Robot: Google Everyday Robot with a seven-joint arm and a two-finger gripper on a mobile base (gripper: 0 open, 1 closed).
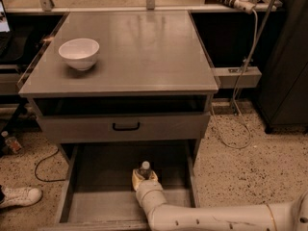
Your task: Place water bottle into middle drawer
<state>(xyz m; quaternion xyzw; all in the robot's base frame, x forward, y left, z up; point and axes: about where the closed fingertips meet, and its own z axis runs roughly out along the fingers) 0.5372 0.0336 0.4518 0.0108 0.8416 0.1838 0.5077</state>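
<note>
The water bottle (144, 169), clear with a white cap, stands upright inside the open middle drawer (96, 203), near its middle and slightly right. My gripper (144, 178) reaches in from the lower right on a white arm and sits around the bottle's lower body, hiding most of it. Only the cap and shoulder of the bottle show above the gripper. The drawer is a wide grey tray pulled out below the closed drawer front with a black handle (126, 126).
A white bowl (79, 53) sits on the grey cabinet top at the left. A white shoe (19, 196) and a cable lie on the speckled floor at the left. A dark cabinet (284, 57) stands at the right.
</note>
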